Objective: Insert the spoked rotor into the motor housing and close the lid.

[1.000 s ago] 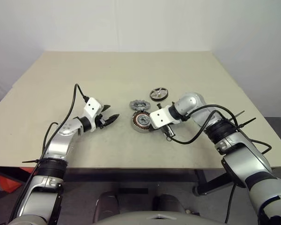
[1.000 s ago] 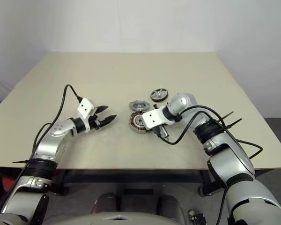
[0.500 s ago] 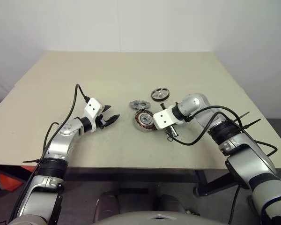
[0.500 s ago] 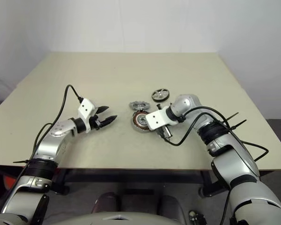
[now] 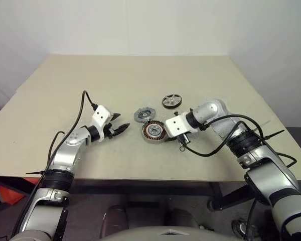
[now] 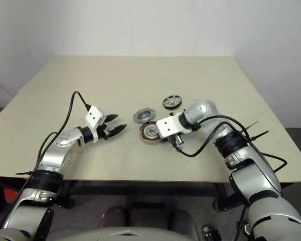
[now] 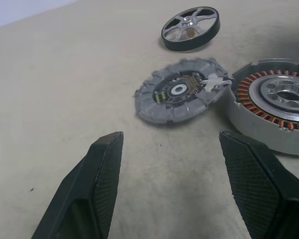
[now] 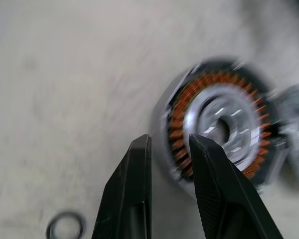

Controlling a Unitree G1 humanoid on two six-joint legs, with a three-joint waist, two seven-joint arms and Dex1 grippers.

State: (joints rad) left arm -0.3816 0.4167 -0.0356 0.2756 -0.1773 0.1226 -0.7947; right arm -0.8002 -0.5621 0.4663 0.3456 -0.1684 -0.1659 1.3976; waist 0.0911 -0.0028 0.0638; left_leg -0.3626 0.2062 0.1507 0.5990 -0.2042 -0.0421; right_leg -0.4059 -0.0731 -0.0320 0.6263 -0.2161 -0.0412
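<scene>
The motor housing [image 5: 153, 132] lies flat on the beige surface [image 5: 90, 85], near the middle and toward the front edge, its ring of copper-brown windings facing up around a pale centre. The lid [image 5: 144, 114], a light grey disc with a notched edge, lies just behind the housing and slightly to its left; in the left wrist view the lid [image 7: 182, 96] has one edge meeting the rim of the housing [image 7: 276, 110]. The spoked rotor [image 5: 171, 101] lies flat farther back and to the right, apart from both. A tiny thin black ring [image 8: 66, 226] lies on the surface close to the housing, on the side toward the front edge, and shows again in the head view [image 5: 181, 148].

The right hand [image 8: 169, 154] hangs right at the housing's right rim, pointing down and toward the left. Its two black fingers [image 8: 132, 189] stand a narrow gap apart with nothing between them, their tips at the near rim of the housing [image 8: 217, 122]; whether a tip touches that rim cannot be told.

The left hand [image 5: 119, 128] hovers low over the surface to the left of the parts, well clear of them, pointing toward the lid and housing. Its fingers [image 7: 97, 184] are spread wide and hold nothing
</scene>
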